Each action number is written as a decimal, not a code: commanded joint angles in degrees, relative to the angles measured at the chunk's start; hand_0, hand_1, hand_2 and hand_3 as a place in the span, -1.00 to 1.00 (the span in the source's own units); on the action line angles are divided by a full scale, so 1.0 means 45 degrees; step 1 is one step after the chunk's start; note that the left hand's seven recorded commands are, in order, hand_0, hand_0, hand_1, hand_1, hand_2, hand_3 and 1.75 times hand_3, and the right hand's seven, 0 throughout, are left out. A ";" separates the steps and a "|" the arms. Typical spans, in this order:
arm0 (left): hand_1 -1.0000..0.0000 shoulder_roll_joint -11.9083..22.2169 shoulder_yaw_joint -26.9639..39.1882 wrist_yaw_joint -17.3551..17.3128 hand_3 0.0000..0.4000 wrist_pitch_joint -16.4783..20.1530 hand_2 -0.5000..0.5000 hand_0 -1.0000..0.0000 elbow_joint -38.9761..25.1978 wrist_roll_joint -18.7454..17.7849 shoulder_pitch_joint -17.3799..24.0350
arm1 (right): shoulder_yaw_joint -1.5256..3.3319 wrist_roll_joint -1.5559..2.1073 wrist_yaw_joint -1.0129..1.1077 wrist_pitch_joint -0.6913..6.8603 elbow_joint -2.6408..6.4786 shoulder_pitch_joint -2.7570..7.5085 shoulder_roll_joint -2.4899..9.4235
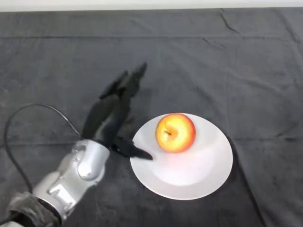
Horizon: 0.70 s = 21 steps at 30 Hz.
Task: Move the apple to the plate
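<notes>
Head view: the apple [175, 133] sits on the white plate [199, 177], in the plate's upper-left part, toward about 11 o'clock from the plate's centre. It is red and yellow, with the yellow strongest around the stem pit. That pit faces up and slightly toward 9 o'clock, so the core axis runs nearly straight toward the camera with a small lean to the left. The outline is close to round, so no long axis stands out. A short dark stem shows in the pit.

The plate lies flat on the tabletop [255, 71], which is covered by a dark grey cloth with shallow creases. It sits in the lower middle of the scene, a little right of centre.

The left hand [111, 118] lies at about 9 o'clock from the apple, just beside the plate's left rim and apart from the fruit. Its fingers [130, 80] stretch out straight, pointing toward about 1 o'clock, away over the bare cloth. The thumb [132, 150] points toward about 4 o'clock, and its tip overlaps the plate's left edge; whether it touches the rim or hovers over it cannot be told. The hand is released and grasps nothing. The silver-grey arm [78, 172] comes in from about 7 o'clock, at the lower left corner.
</notes>
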 commanded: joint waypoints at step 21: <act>1.00 0.3007 0.5000 0.0119 -1.00 0.0225 0.00 1.00 -0.1902 -0.1294 0.1531 | -0.0036 0.0291 -0.0035 -0.0030 -0.0278 -0.0471 -0.0257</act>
